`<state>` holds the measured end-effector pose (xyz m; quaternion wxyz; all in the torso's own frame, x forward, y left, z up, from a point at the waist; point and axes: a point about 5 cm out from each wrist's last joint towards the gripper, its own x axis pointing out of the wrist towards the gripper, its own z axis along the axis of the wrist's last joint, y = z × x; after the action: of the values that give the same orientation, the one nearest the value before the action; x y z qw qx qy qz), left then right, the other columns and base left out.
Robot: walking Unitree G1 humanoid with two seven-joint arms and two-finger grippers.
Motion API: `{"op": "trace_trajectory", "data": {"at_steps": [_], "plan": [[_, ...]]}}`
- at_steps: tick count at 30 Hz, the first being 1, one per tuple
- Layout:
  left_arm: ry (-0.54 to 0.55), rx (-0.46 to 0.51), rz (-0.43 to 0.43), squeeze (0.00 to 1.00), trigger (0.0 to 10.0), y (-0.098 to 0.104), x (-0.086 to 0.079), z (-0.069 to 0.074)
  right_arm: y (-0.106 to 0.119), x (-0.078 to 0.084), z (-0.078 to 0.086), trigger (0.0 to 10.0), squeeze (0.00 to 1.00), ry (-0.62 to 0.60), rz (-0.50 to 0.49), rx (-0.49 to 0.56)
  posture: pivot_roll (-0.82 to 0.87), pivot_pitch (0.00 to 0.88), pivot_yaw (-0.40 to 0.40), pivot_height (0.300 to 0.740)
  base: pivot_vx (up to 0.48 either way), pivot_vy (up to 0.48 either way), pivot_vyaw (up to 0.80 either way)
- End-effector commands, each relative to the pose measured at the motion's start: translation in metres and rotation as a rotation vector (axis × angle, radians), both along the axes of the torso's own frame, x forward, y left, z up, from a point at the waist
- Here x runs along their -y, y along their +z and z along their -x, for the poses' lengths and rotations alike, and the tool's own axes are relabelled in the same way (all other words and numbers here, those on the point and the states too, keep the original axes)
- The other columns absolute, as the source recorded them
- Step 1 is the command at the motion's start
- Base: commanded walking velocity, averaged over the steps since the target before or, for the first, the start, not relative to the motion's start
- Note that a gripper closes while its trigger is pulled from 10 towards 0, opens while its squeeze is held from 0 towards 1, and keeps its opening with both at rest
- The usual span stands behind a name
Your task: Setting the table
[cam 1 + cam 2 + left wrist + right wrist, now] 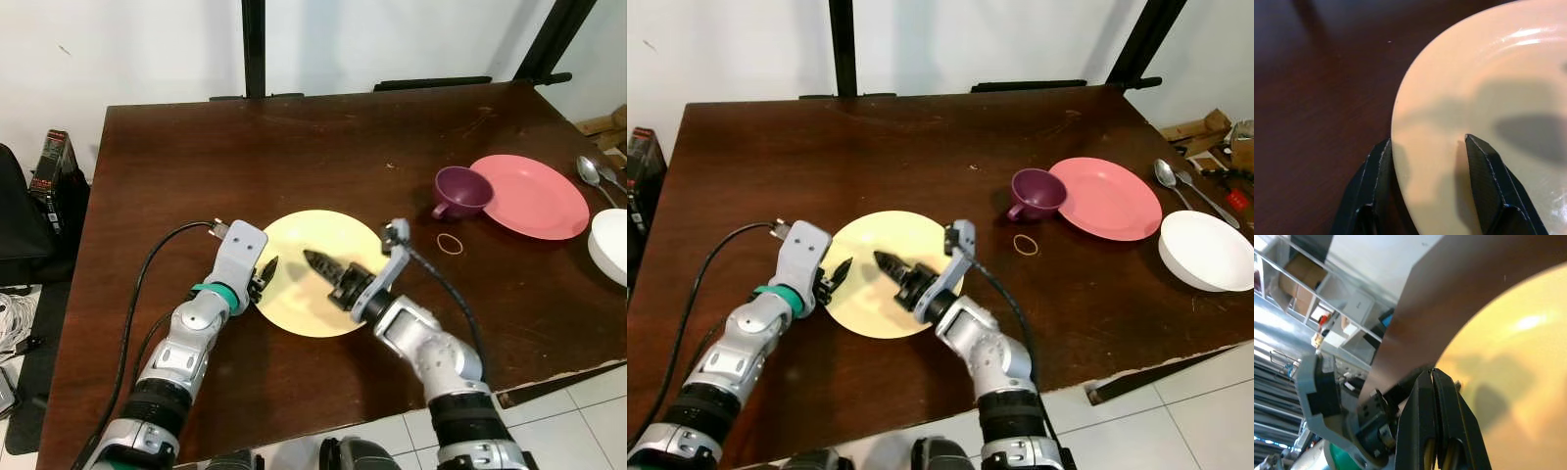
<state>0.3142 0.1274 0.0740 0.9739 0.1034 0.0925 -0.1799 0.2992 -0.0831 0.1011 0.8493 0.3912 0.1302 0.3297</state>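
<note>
The left tool (265, 277), fingers parted, straddles the left rim of a round pale-yellow plate (323, 245) at lower centre of the dark brown wooden table (294, 147). The right tool (315, 260), fingers pressed together, hovers over the plate's middle. At right sit a purple cup (460, 190), a pink plate (534, 196) and a white bowl (1207, 250).

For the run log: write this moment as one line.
left tool: open, straddling yellow plate rim | right tool: shut, above plate | table
</note>
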Motion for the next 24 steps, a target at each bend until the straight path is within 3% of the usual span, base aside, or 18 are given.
{"op": "trace_trajectory", "data": {"at_steps": [1, 2, 3, 5, 6, 9, 10, 11, 13, 14, 15, 19, 24], "plan": [[0.054, 0.007, 0.075, 0.00, 10.0, 0.006, -0.008, -0.001, 0.007, 0.005, -0.002, 0.0, 0.00, -0.018, -0.023, 0.030, 0.00, 0.008, -0.018, 0.740, 0.000, 0.000, 0.00], [0.054, 0.007, 0.075, 0.00, 10.0, 0.006, -0.008, -0.001, 0.007, 0.005, -0.002, 0.0, 0.00, -0.018, -0.023, 0.030, 0.00, 0.008, -0.018, 0.740, 0.000, 0.000, 0.00], [0.078, 0.082, 0.133, 0.00, 10.0, 0.027, -0.014, -0.009, 0.013, 0.009, -0.003, 0.0, 0.00, -0.032, -0.034, 0.050, 0.01, 0.006, -0.016, 0.740, 0.000, 0.000, 0.00], [0.078, 0.082, 0.133, 0.00, 10.0, 0.027, -0.014, -0.009, 0.013, 0.009, -0.003, 0.0, 0.00, -0.032, -0.034, 0.050, 0.01, 0.006, -0.016, 0.740, 0.000, 0.000, 0.00], [0.076, 0.167, 0.161, 0.00, 10.0, 0.054, -0.022, -0.018, 0.023, 0.019, -0.007, 0.0, 0.00, -0.068, -0.020, 0.091, 0.01, 0.000, -0.012, 0.740, 0.000, 0.000, 0.00], [0.065, 0.176, 0.146, 0.00, 10.0, 0.057, -0.023, -0.019, 0.025, 0.022, -0.009, 0.0, 0.00, -0.085, -0.003, 0.102, 0.01, 0.000, -0.012, 0.740, 0.000, 0.000, 0.00], [0.051, 0.171, 0.117, 0.00, 10.0, 0.054, -0.022, -0.018, 0.027, 0.026, -0.009, 4.2, 0.00, -0.098, 0.024, 0.116, 0.01, 0.000, -0.009, 0.740, 0.000, 0.000, 0.00], [0.037, 0.158, 0.097, 0.00, 10.0, 0.049, -0.019, -0.017, 0.028, 0.032, -0.010, 10.0, 0.00, -0.122, 0.047, 0.129, 0.01, 0.000, -0.009, 0.740, 0.000, 0.000, 0.00], [0.037, 0.158, 0.097, 0.00, 10.0, 0.049, -0.019, -0.017, 0.028, 0.032, -0.010, 10.0, 0.00, -0.122, 0.047, 0.129, 0.01, 0.000, -0.009, 0.740, 0.000, 0.000, 0.00], [0.015, 0.139, 0.066, 0.00, 10.0, 0.040, -0.015, -0.012, 0.029, 0.042, -0.010, 10.0, 0.00, -0.162, 0.078, 0.143, 0.00, 0.000, -0.009, 0.740, 0.000, 0.000, 0.00], [0.015, 0.139, 0.066, 0.00, 10.0, 0.040, -0.015, -0.012, 0.029, 0.042, -0.010, 10.0, 0.00, -0.162, 0.078, 0.143, 0.00, 0.000, -0.009, 0.740, 0.000, 0.000, 0.00], [-0.093, 0.104, 0.021, 0.00, 10.0, 0.018, 0.004, 0.006, 0.030, 0.073, -0.008, 10.0, 0.00, -0.283, 0.136, 0.145, -0.01, 0.000, -0.012, 0.740, 0.000, 0.000, 0.00], [-0.154, 0.145, 0.015, 0.00, 10.0, 0.022, 0.012, 0.011, 0.028, 0.090, -0.006, 10.0, 0.00, -0.338, 0.153, 0.132, -0.01, 0.000, -0.011, 0.740, 0.000, 0.000, 0.00]]}}
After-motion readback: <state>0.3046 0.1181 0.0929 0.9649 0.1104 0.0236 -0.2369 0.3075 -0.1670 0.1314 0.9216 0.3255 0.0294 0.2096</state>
